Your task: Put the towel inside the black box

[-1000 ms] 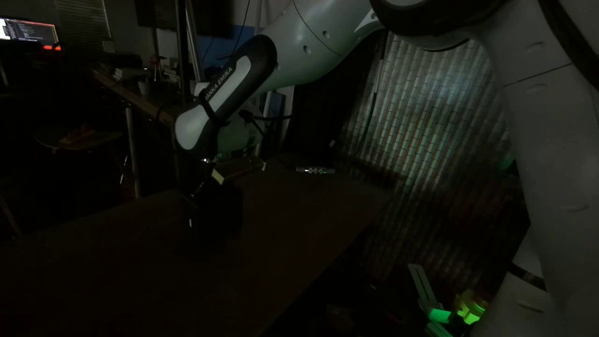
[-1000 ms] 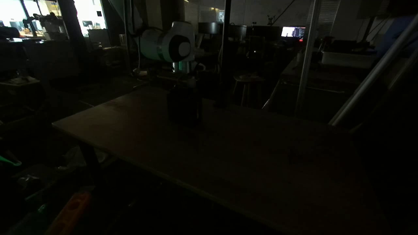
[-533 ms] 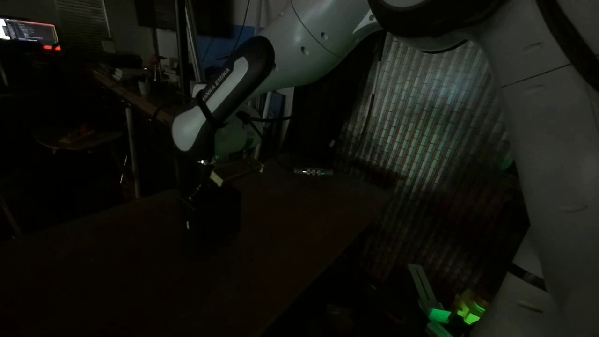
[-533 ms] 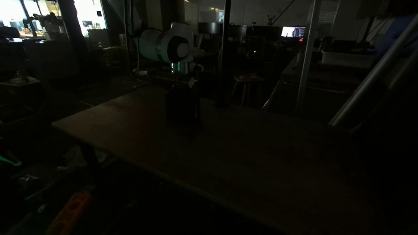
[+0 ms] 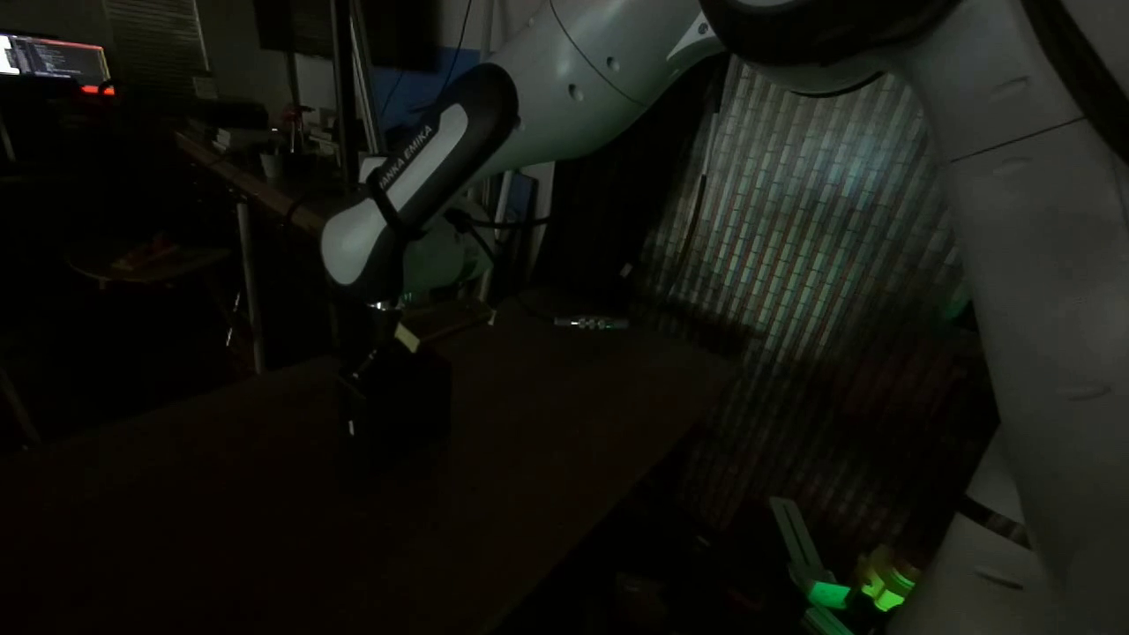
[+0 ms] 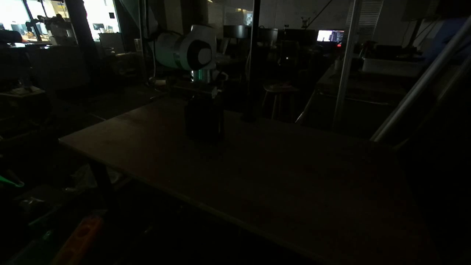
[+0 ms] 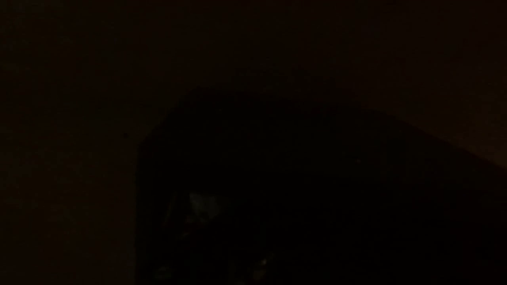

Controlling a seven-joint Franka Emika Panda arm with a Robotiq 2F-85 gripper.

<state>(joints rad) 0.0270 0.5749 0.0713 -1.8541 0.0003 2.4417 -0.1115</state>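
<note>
Dim light hides most detail. The black box [image 5: 410, 401] is a dark cube-like shape at the tabletop; it also shows in an exterior view as a black block [image 6: 204, 121]. My gripper [image 5: 370, 357] points down at the box's top, with its fingers lost in the dark. It is shut, but whether the fingers grip the box wall or anything else cannot be seen. In the wrist view the box [image 7: 269, 134] fills the lower part, with a faint pale patch [image 7: 204, 204] inside its outline that I cannot identify. The towel is hidden or out of view.
The dark brown table [image 6: 276, 165] extends around the box, its long edge [image 6: 198, 204] dropping to a cluttered floor. A slim grey bar [image 5: 591, 323] lies near a table edge. A ribbed sheet [image 5: 794, 229] hangs beside the table, and a stool [image 6: 279, 88] stands beyond.
Arm and black box have shifted together slightly toward the left in both exterior views, the box keeping its place under the gripper. The gripper stays shut.
</note>
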